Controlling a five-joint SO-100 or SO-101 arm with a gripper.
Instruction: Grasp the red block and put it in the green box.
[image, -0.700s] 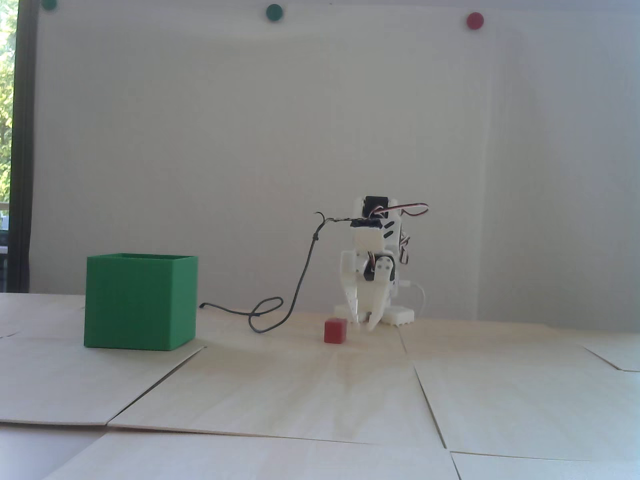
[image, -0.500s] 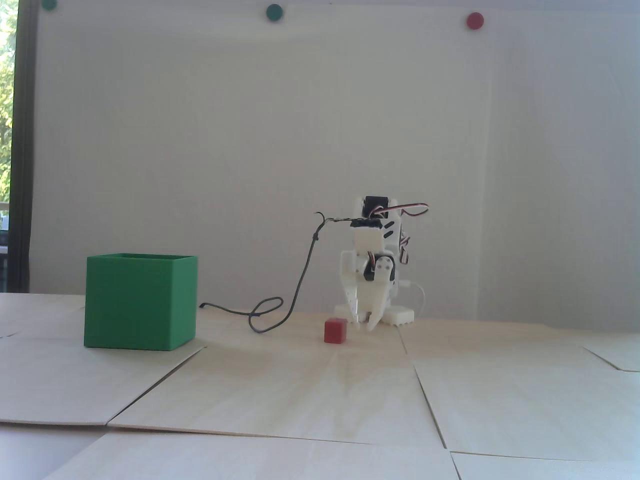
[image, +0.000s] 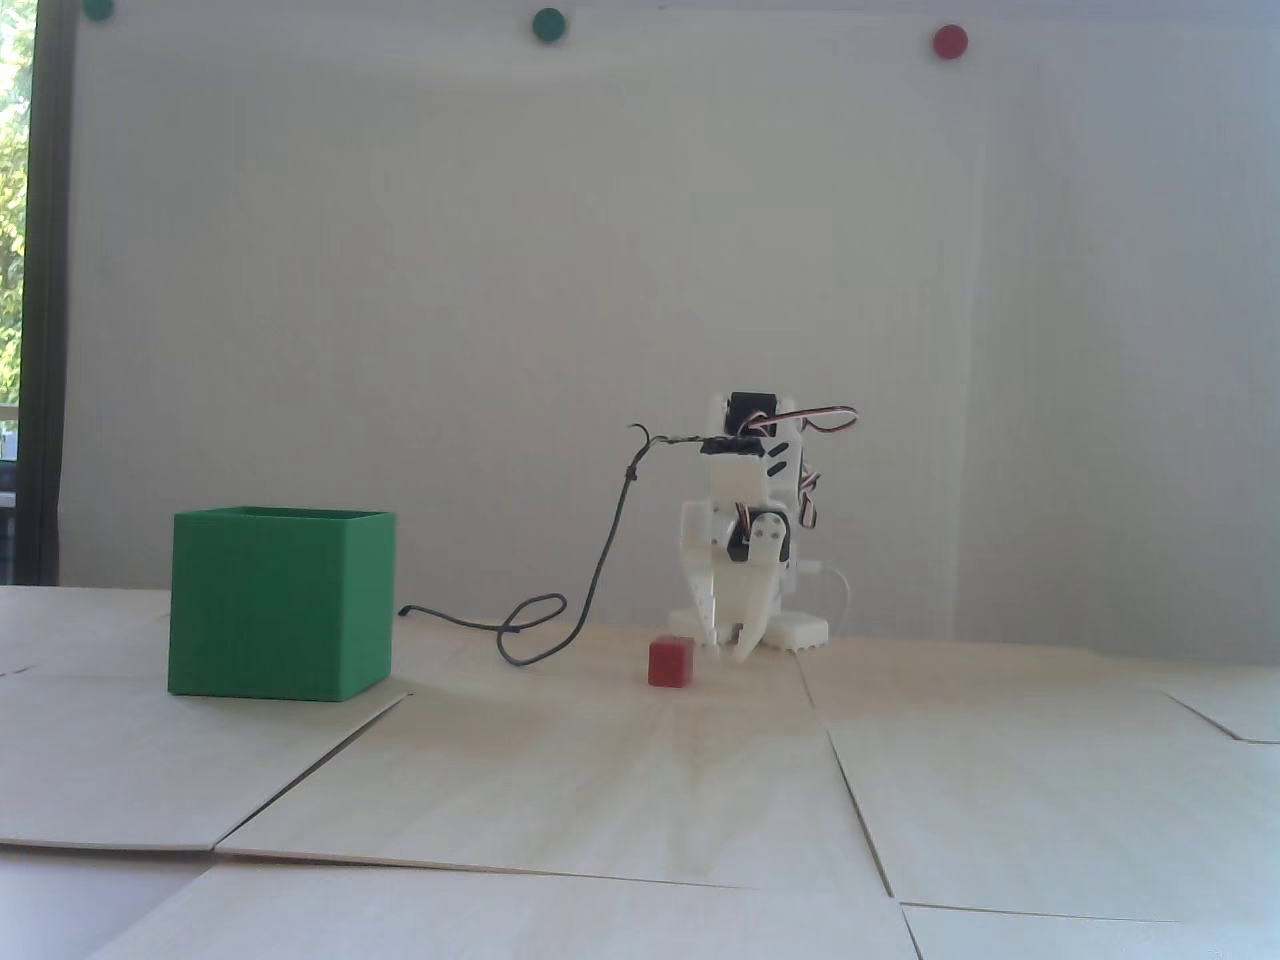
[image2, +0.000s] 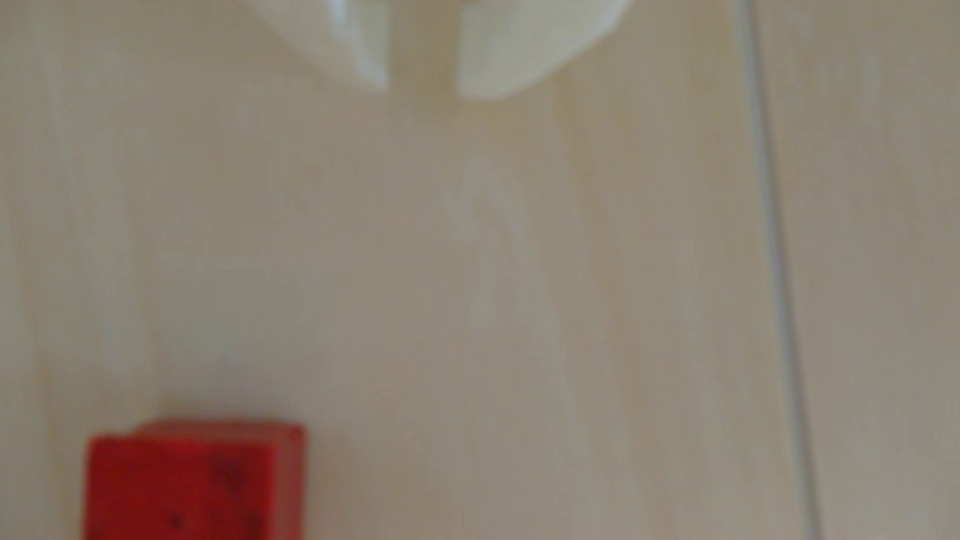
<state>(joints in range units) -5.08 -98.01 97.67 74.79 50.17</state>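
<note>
A small white robot arm is crouching at the back of a pale wooden desk (image: 640, 780), seen from a low fixed camera in front. Its gripper (image: 729, 648) is pointing down with both tips hanging just above the desk, a narrow gap showing between them and nothing being held. The red block (image: 669, 662) is sitting on the desk just beside the gripper, to its left in the fixed view and a little nearer the camera, apart from the tips. The green box (image: 280, 605) is standing well to the left of both, open at the top, and its inside is not visible from this low angle.

In the wrist view, the two white fingertips (image2: 480, 57) are entering from the top edge, slightly parted around bare wood. The red block (image2: 192, 480) is lying at the lower left of that view, well away from the tips and cut off by the bottom edge. A thin seam (image2: 779, 270) in the desk surface is running down the right side.

Judging from this, the gripper is not yet lined up: it would need to shift toward the block and open wider before closing on it. The block is a cube, so no side looks better to grasp. The wrist view is blurred, so its dark specks are hard to read
</note>
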